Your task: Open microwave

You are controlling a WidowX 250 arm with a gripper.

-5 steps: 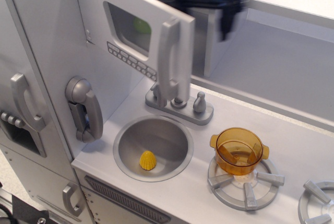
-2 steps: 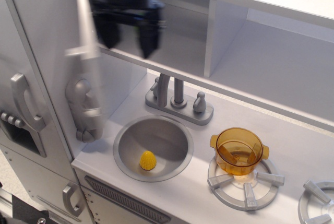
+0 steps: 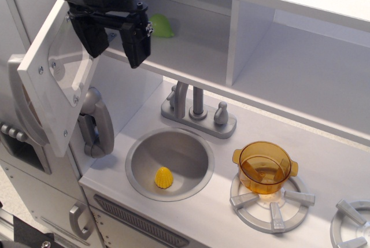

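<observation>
The black tool (image 3: 114, 43) hangs with its two fingers spread and nothing between them, just in front of the open microwave (image 3: 55, 80) cavity. Its door is swung wide to the left, white inner face showing, above the phone (image 3: 95, 124). Deep inside lies what may be a green toy (image 3: 162, 25).

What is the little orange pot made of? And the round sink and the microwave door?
The orange pot looks like clear plastic: you can see through it. The sink looks like shiny metal or silvery plastic, dull grey with soft reflections. The microwave door seems painted wood or board, flat white inside, with a see-through plastic window held by screws.
</observation>
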